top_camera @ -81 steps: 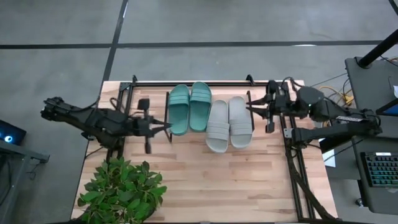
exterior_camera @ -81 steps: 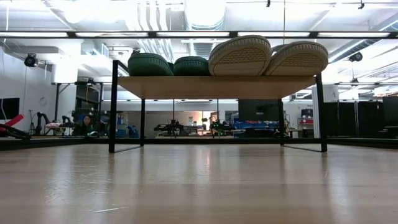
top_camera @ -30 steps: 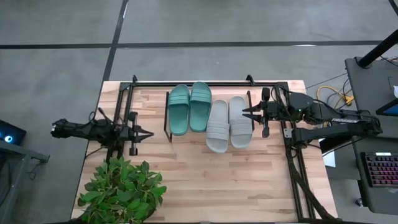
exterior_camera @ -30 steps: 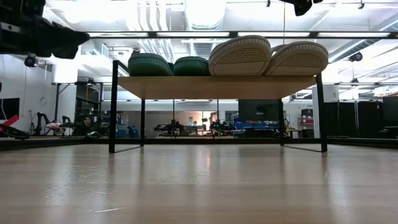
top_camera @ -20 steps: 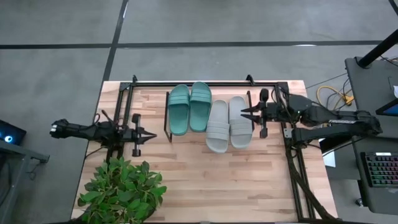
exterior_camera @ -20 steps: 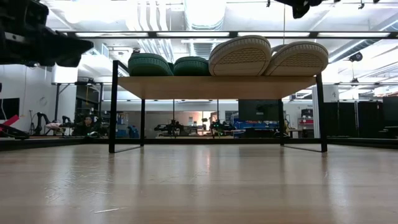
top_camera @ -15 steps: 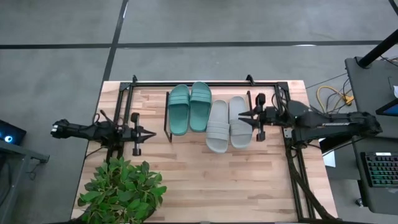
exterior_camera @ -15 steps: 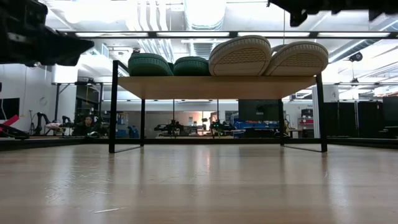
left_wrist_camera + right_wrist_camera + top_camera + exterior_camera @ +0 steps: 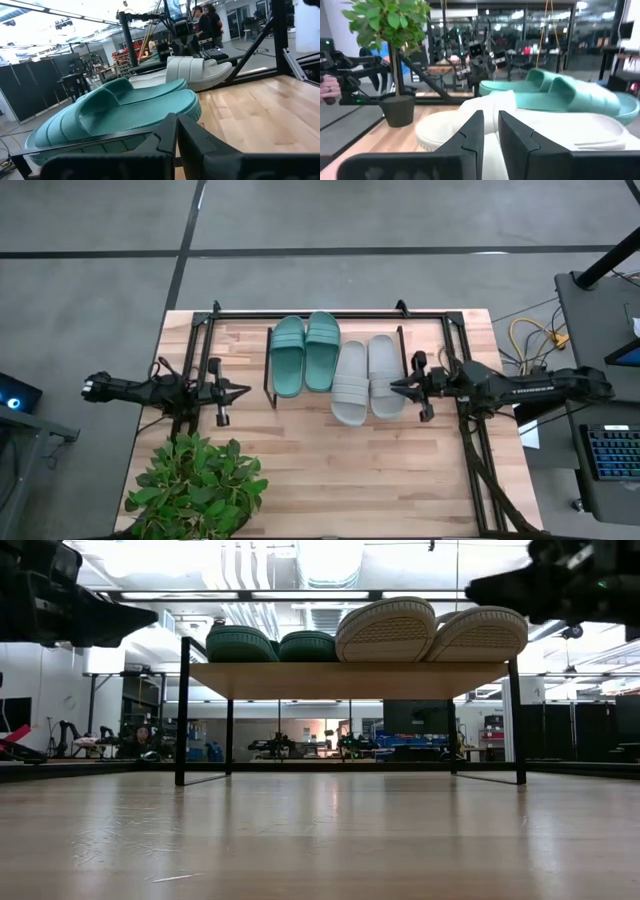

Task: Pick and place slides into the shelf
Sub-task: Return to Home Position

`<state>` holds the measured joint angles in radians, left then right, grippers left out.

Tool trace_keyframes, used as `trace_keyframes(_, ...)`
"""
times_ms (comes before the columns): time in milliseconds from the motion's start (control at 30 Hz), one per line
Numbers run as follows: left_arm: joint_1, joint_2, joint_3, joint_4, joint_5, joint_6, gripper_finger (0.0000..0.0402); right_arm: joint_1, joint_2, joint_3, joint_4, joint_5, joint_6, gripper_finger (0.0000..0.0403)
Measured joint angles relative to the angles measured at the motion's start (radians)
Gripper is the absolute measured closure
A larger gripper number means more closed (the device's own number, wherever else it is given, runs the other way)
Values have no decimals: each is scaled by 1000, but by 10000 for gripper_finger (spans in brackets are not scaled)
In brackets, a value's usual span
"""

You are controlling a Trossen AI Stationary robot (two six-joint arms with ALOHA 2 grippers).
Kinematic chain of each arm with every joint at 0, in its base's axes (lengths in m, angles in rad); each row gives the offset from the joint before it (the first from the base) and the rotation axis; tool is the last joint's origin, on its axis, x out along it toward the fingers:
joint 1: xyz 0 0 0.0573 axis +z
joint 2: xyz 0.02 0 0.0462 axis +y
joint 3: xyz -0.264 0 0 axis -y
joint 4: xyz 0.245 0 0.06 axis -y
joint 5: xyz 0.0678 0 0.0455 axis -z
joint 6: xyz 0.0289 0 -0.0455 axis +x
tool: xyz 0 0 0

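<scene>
All four slides are up on the shelf (image 9: 345, 680) now. The green slides (image 9: 288, 358) sit side by side on its left half, and the grey slides (image 9: 350, 385) sit side by side on the right half, just beside the green ones. From above, the grey pair lies a bit nearer the plant side of the desk (image 9: 350, 470) than the green pair. In the low view the grey soles show at a tilt over the shelf's front edge, while the green ones sit further back and lower

The left gripper (image 9: 247, 389) hangs over the desk left of the shelf, near the green pair but not touching it. It points at the shelf, and its wrist view looks across the green slides. Its fingers (image 9: 195, 145) are closed down to a thin slit and have nothing between them

The right gripper (image 9: 393, 387) is on the other side, pointing in at the grey pair, with its tip over the outer grey slide. I can't tell whether it touches. Its fingers (image 9: 472, 137) are also nearly together, with a slightly wider slit than the left, and they hold nothing

A potted plant (image 9: 195, 485) stands at the desk's near left corner, well apart from the shelf
</scene>
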<state>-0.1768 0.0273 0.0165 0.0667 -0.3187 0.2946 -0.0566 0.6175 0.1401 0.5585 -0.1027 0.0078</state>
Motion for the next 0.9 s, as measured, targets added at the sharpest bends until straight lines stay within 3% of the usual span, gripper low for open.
trace_keyframes(200,0,2,0,3,3,0,401,0,-217,-119,-56,-10,2,378)
trace_keyframes(300,0,1,1,5,14,0,401,10,-302,-127,-195,-8,68,389)
trace_keyframes(467,0,2,2,20,56,-1,401,88,-367,-132,-262,9,29,394)
trace_keyframes(667,-1,1,8,39,60,-1,401,177,-466,-131,-298,224,-57,394)
trace_keyframes(800,-1,6,29,35,60,-1,401,188,-499,-100,-325,226,-81,394)
trace_keyframes(900,-1,5,38,28,74,-2,401,188,-499,-39,-459,227,-83,394)
